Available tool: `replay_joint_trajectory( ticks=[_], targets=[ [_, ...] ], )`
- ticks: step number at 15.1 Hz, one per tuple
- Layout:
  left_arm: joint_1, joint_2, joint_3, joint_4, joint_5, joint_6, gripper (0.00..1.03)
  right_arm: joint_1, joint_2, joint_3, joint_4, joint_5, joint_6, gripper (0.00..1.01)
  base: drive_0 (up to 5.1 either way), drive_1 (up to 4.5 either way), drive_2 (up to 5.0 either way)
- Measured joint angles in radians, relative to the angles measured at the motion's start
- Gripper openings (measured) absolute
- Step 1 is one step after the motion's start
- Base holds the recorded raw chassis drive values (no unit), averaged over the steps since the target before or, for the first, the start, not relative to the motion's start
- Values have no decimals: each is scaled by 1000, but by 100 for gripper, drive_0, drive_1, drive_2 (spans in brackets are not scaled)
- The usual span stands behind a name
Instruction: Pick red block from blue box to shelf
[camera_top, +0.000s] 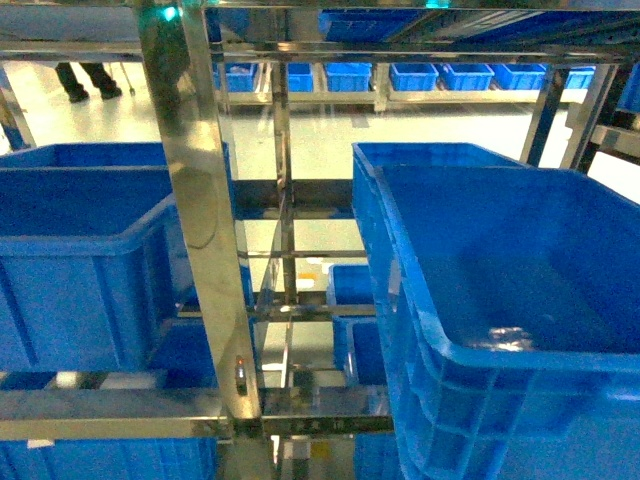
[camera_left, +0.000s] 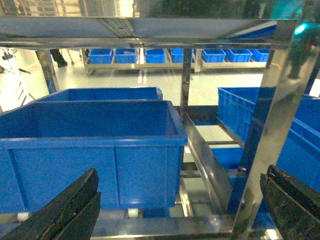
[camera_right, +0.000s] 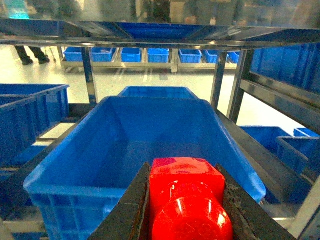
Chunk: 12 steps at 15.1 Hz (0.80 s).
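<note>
R gripper (camera_right: 185, 210) is clamped on the red block (camera_right: 186, 200), in front of a blue crate (camera_right: 75, 170) on the shelf (camera_top: 200, 220). L gripper (camera_left: 175, 210) gapes wide, empty. Risk: released here, block prob. drops in front of the crate, not onto a tier.

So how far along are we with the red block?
Pickup looks done: the right gripper is shut on the red block, its fingers pressing both sides. It is in front of the shelf and a blue crate. Placing on a tier is left. The left gripper is open and empty.
</note>
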Motion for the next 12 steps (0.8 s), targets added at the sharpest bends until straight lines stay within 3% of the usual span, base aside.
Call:
replay_joint_trajectory(
  ticks=[1,12],
  targets=[
    [0,0,0,-3,-1,0,98,0,0,0,0,0,0,28,-5,398,-408],
    [0,0,0,-1,0,0,98,0,0,0,-2,0,0,28,0,0,0]
  ],
)
